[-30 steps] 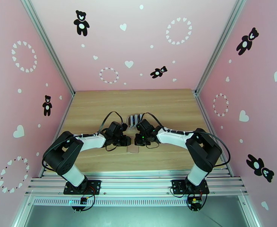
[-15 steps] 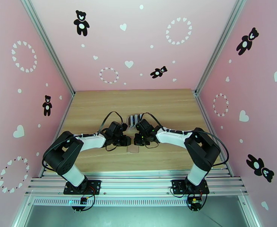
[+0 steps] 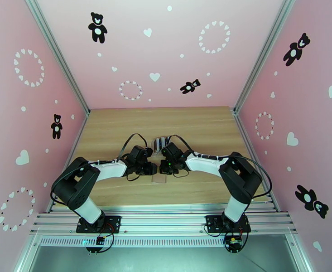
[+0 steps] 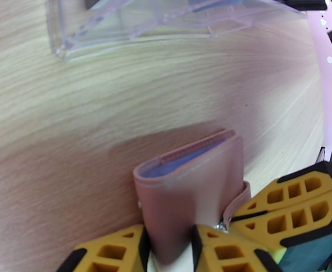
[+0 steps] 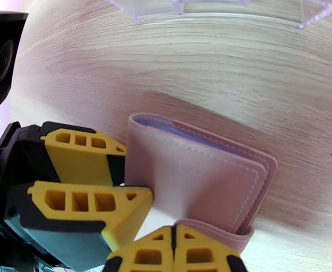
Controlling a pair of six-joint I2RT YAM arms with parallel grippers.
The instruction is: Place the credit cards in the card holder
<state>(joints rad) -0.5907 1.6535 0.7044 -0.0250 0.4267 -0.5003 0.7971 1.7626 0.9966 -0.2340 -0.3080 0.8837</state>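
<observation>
Held folded shut over the wooden table (image 4: 75,109): the card holder (image 4: 188,187), tan-pink with stitched edges. Cannot tell whether touching the wood. In its open end, between the covers, a thin light blue edge (image 4: 179,163), probably one of the credit cards, though hard to tell from a plastic sleeve.

Clamped on the card holder's near end: the left gripper (image 4: 168,243), set to a narrow spread, with one yellow finger (image 4: 116,252) pressed against each cover.

Closed fully at the card holder's free corner: the right gripper (image 5: 172,232), fingertips together, with the snap tab (image 5: 215,232) seemingly nipped between them.

Seen from above, tip to tip directly over the card holder, with the left gripper on its left side and the right gripper on its right.

Just beyond the card holder and apart from it: a clear slotted stand (image 3: 161,142), its near wall lying flat on the wood.
</observation>
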